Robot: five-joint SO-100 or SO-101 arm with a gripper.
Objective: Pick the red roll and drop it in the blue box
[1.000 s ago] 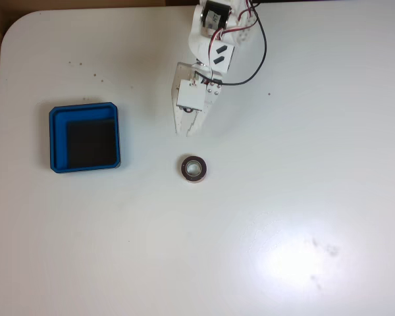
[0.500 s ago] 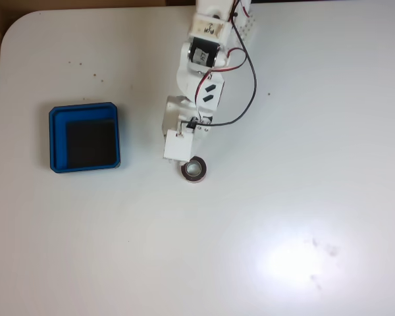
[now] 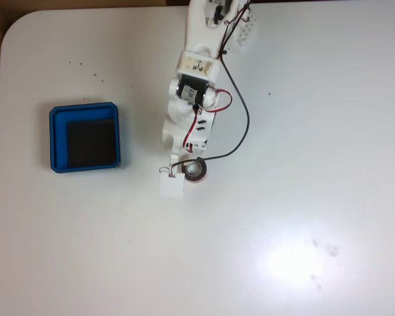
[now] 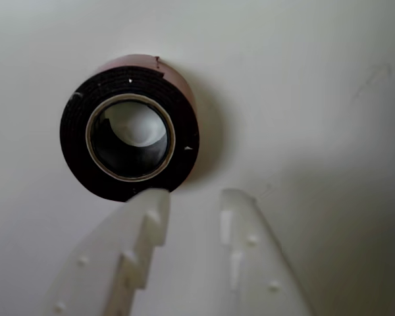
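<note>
Here, in the fixed view, my claw [image 3: 178,176] hangs low over the white table [image 3: 303,131], and the red roll [image 3: 196,170] lies just beside it on the view's right, partly tucked under my wrist; the blue box [image 3: 84,137] sits well apart from the claw toward the view's left, with nothing in it. From this angle I cannot tell how far my fingers are spread. In the wrist view the claw [image 4: 192,201] is narrowly parted and holds nothing: the roll [image 4: 130,126] lies flat on the table just ahead of the left fingertip, which seems to touch or nearly touch its near edge, while the right finger points at bare table. The risk, as I judge it, is that closing from here would pinch nothing, or that pushing forward would have the left tip shove the roll away across the smooth, glossy table, because the gap is not centred on the ring's wall. The roll is a squat ring with a dark face, a pale inner lip, a hollow centre and a thin reddish outer side; my fingers are pale, translucent plastic with stepped inner edges; the box is a shallow, clipped-corner tray with a matte black floor.
</note>
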